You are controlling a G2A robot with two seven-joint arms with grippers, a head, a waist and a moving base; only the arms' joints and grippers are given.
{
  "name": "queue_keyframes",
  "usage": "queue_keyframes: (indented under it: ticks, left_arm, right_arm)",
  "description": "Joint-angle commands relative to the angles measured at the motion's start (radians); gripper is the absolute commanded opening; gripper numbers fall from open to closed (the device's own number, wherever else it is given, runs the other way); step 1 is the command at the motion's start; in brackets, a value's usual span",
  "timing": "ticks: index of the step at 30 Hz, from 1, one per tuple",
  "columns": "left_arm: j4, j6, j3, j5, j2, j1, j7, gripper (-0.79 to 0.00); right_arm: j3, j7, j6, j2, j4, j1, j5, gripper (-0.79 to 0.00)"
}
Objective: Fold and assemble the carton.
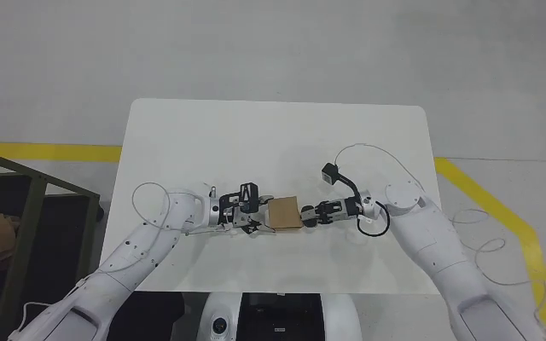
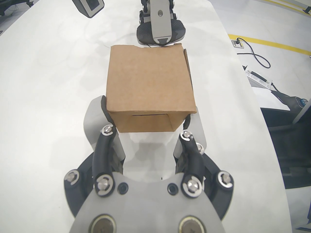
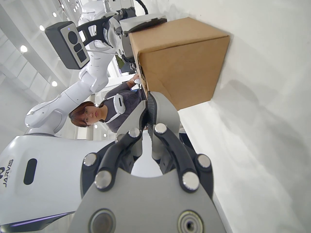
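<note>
A brown cardboard carton (image 1: 286, 213) lies on its side on the white table (image 1: 273, 136), near the front edge, folded into a box shape. In the left wrist view the carton (image 2: 149, 83) has a tucked flap with a slot on its near end. My left gripper (image 2: 148, 112) holds that end, one finger pressed against each side wall. My right gripper (image 3: 148, 100) is at the opposite end, with its fingers pinched together on the upper edge of the carton (image 3: 179, 59). In the top view the left gripper (image 1: 254, 218) and right gripper (image 1: 305, 213) face each other across the carton.
A thin white cable (image 1: 375, 153) loops over the table behind my right arm. A dark rack (image 1: 34, 205) stands on the floor off the table's left side. The table's far half is bare.
</note>
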Motion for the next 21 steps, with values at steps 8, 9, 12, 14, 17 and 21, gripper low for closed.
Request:
queue_keyframes:
  ticks: [8,9,12,14,17,21]
  left_arm:
    - [-0.001,0.003,0.000,-0.008,-0.001,0.001,-0.010,-0.363]
    - [-0.001,0.003,-0.001,-0.009,-0.001,0.001,-0.011,-0.363]
    - [-0.002,0.002,-0.001,-0.012,-0.001,0.002,-0.014,-0.366]
    - [-0.001,0.002,-0.002,-0.015,-0.001,0.002,-0.016,-0.369]
    - [-0.001,0.003,-0.002,-0.018,-0.002,0.001,-0.018,-0.369]
    - [-0.001,0.004,0.000,-0.021,-0.003,-0.001,-0.021,-0.376]
  right_arm:
    - [0.047,-0.033,0.014,0.024,-0.046,-0.050,-0.017,-0.785]
    - [0.051,-0.036,0.014,0.026,-0.048,-0.054,-0.020,-0.785]
    - [0.050,-0.030,0.025,0.029,-0.056,-0.062,-0.023,-0.785]
    - [0.044,-0.030,0.029,0.027,-0.062,-0.063,-0.021,-0.785]
    - [0.031,-0.030,0.029,0.024,-0.064,-0.064,-0.013,-0.785]
    - [0.009,-0.026,0.024,0.016,-0.056,-0.052,-0.005,-0.785]
